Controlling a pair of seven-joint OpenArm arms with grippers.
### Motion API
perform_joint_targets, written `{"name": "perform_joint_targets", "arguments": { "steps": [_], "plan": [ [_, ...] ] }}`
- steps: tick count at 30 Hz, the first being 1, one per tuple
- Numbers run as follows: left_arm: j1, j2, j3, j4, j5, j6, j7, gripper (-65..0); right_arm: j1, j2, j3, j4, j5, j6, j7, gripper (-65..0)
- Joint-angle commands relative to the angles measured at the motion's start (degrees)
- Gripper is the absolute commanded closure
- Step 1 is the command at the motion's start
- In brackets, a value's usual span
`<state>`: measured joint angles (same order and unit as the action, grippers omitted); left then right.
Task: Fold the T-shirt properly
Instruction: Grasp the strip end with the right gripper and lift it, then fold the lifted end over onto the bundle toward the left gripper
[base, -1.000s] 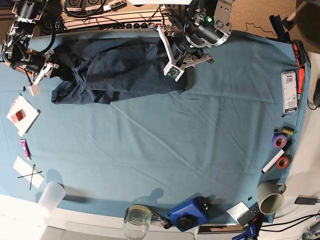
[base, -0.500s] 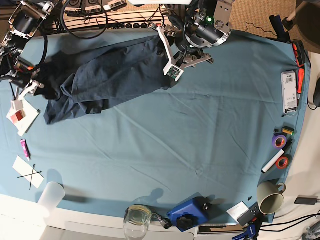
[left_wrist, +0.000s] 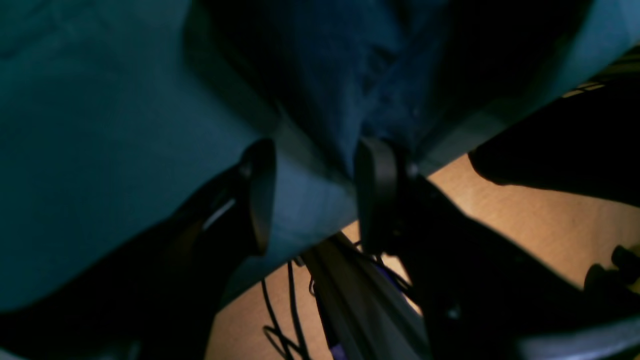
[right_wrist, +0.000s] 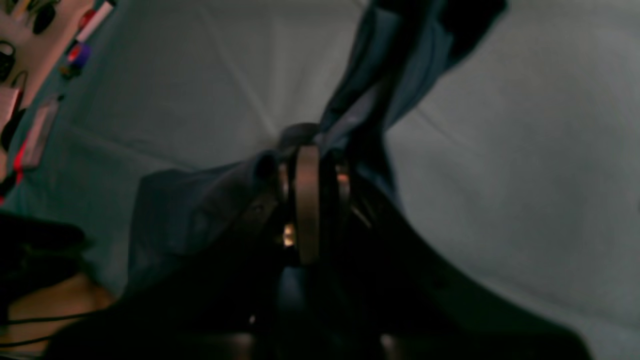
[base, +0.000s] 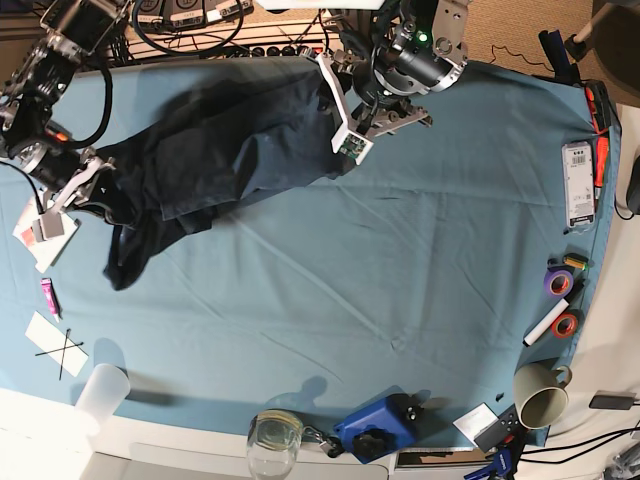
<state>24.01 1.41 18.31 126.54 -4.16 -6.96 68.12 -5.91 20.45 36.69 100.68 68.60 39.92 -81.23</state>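
Note:
The dark slate-blue T-shirt (base: 230, 150) lies stretched slantwise across the far left of the teal tablecloth (base: 400, 280), with one end trailing down to the left. My right gripper (base: 92, 185) is at its left end, shut on a bunch of the T-shirt's fabric (right_wrist: 390, 75), as the right wrist view (right_wrist: 307, 145) shows. My left gripper (base: 345, 135) is at the shirt's right end, by the table's far edge. In the left wrist view it (left_wrist: 315, 195) stands open, with the dark T-shirt (left_wrist: 350, 75) just beyond its fingertips.
A white card with a red square (base: 40, 228), a pink marker (base: 48, 295) and a marked paper (base: 57, 345) lie at the left. A plastic cup (base: 103, 392), a glass jar (base: 275, 438), a blue device (base: 378, 425) and a mug (base: 540, 395) line the front edge. Tape rolls (base: 558, 282) sit at the right.
My right gripper has moved toward the front with the shirt's left end, pulling the shirt out slantwise. The left arm has hardly moved.

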Motion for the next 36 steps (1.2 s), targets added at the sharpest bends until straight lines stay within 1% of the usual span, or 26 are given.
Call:
{"name": "perform_joint_targets", "arguments": {
  "steps": [1, 3, 4, 5, 8, 13, 15, 18, 20, 23, 25, 27, 30, 33, 36],
  "plan": [
    [0.2, 0.3, 0.2, 1.5, -0.5, 0.1, -0.4, -25.3, -0.4, 0.9, 0.2, 1.9, 1.2, 0.1, 1.2, 0.0],
    [0.8, 0.3, 0.2, 2.3, 0.9, 0.3, -0.4, -25.3, -2.0, 1.0, -0.9, 3.8, 1.2, 0.1, 1.2, 0.0],
    [1.1, 0.1, 0.2, 2.9, 1.6, 1.1, -0.4, -25.3, -2.7, 1.0, -1.9, 4.6, 1.2, 0.1, 1.2, 0.0],
    [1.3, -0.4, 0.2, 3.7, 2.1, 1.9, -0.4, -25.3, -3.3, 1.0, -3.0, 5.3, 1.2, 0.1, 1.2, 0.0],
    [3.0, -2.3, 0.2, 7.5, 5.2, 2.1, -0.7, -25.3, -4.7, 1.0, -7.3, 6.9, 1.2, 0.1, 1.2, 0.0],
    [7.4, -4.3, 0.2, 8.5, 10.2, 6.0, -2.2, -25.3, -4.7, 1.0, -11.9, 9.9, 1.4, 0.1, 1.2, 0.0],
    [8.3, -4.3, 0.2, 8.5, 11.7, 6.5, -2.1, -25.3, -4.7, 1.0, -13.0, 11.1, 1.9, 0.1, 1.2, 0.0],
    [8.7, -4.3, 0.2, 8.5, 12.0, 7.2, -1.9, -25.3, -4.9, 1.0, -14.3, 12.3, 5.1, 0.1, 1.2, 0.0],
    [8.7, -4.3, 0.2, 8.5, 12.9, 7.5, -2.1, -25.3, -4.9, 1.0, -15.8, 12.3, 5.3, 0.1, 1.2, 0.0],
    [8.7, -4.3, 0.2, 8.5, 17.0, 10.7, -2.1, -25.3, -4.9, 1.0, -19.6, 12.3, 5.3, 0.1, 1.2, 0.0],
    [8.7, -4.3, 0.2, 8.5, 19.1, 11.1, -2.1, -25.3, -4.8, 1.0, -22.7, 12.3, 5.2, 0.1, 1.2, 0.0],
    [8.7, -4.3, 0.2, 8.5, 19.4, 11.0, -2.1, -25.3, -4.7, 1.0, -25.7, 12.3, 3.7, 0.1, 1.2, 0.0],
    [8.7, -4.3, 0.2, 8.5, 19.4, 11.0, -2.2, -25.3, -4.4, 0.8, -28.9, 12.3, -1.4, 0.1, 1.2, 0.0],
    [8.6, -4.3, 0.2, 8.5, 19.4, 11.0, -2.3, -25.3, -4.4, -1.6, -30.4, 12.3, -5.5, 0.1, 1.2, 0.0],
    [8.7, -4.3, 0.2, 8.5, 19.4, 11.0, -2.6, -25.3, -4.4, -4.4, -32.1, 12.3, -7.4, 0.1, 1.3, 0.0]
  ]
}}
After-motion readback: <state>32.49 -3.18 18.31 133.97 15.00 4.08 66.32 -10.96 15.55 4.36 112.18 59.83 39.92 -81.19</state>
